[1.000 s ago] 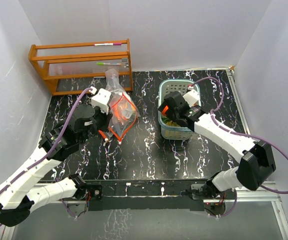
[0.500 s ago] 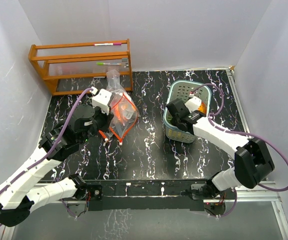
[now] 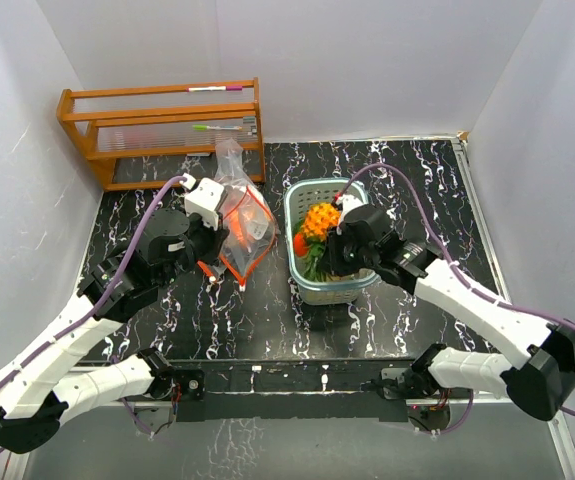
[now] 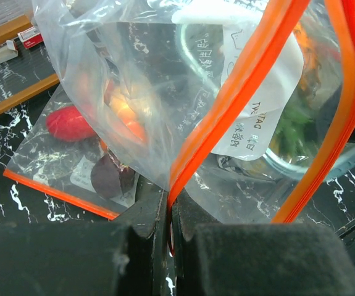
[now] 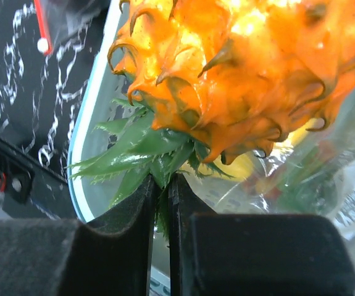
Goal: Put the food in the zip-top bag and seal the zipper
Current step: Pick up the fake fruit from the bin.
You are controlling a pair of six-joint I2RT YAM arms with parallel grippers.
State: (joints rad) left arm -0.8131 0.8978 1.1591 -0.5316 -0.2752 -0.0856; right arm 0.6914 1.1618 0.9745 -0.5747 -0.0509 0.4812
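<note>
**A:** State of the left gripper (image 4: 168, 206)?

**B:** Clenched. Both fingers are pressed together on the orange zipper strip (image 4: 239, 89) of the zip-top bag (image 3: 242, 225). The strip runs up and to the right from between the pads.

**A:** Position of the bag?

**B:** Held up above the black marbled table (image 3: 267, 310), left of centre. It is between the left arm and the teal basket (image 3: 329, 293), with its clear upper end towards the wooden rack (image 3: 157, 135) at the back left corner.

**A:** Contents of the bag?

**B:** It looks empty. The left wrist view shows a red fruit (image 4: 69, 123) and a dark purple fruit (image 4: 107, 176) in another zip-top bag on the table behind it. A yellow-orange piece sits above them, too blurred to identify.

**A:** State of the right gripper (image 5: 163, 194)?

**B:** Clenched as well, grasping the pineapple (image 3: 320, 217) by its green leaves (image 5: 140, 148). The leaves are pinched in the narrow slot between the fingers. The orange, spiky body stands beyond the fingertips.

**A:** Location of the pineapple?

**B:** In the overhead view it falls inside the basket outline, on the left side, with the leaves towards the near wall. Whether it rests on the basket contents or hangs free of them cannot be determined.

**A:** Basket relative to the bag?

**B:** Just to the right of it, close but not touching.
</note>
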